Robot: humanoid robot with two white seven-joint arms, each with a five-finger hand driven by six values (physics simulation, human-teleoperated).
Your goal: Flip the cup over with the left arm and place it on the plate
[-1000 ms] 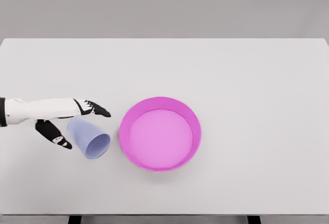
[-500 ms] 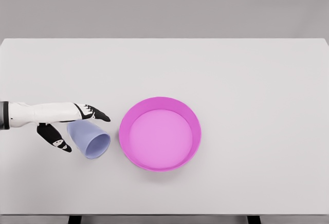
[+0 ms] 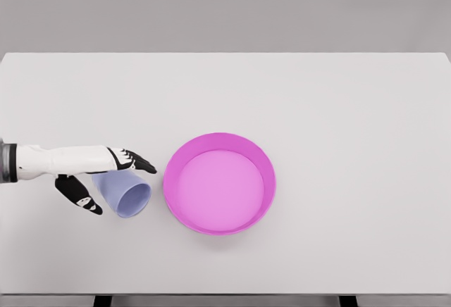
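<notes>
A pale blue cup lies on its side on the white table, its mouth facing the lower right. Just right of it sits the pink plate, a round dish with a raised rim. My left hand reaches in from the left edge and straddles the cup's closed end. Its black-tipped fingers stretch over the cup's top and the thumb hangs on the near left side. The hand is open and not clamped on the cup. The right arm is out of view.
The white table spans the whole view, with its front edge near the bottom of the picture. Only the cup and the plate stand on it.
My left hand has dropped lower and slid slightly right, so its fingers now lie over the cup's top. The cup and plate have not moved.
</notes>
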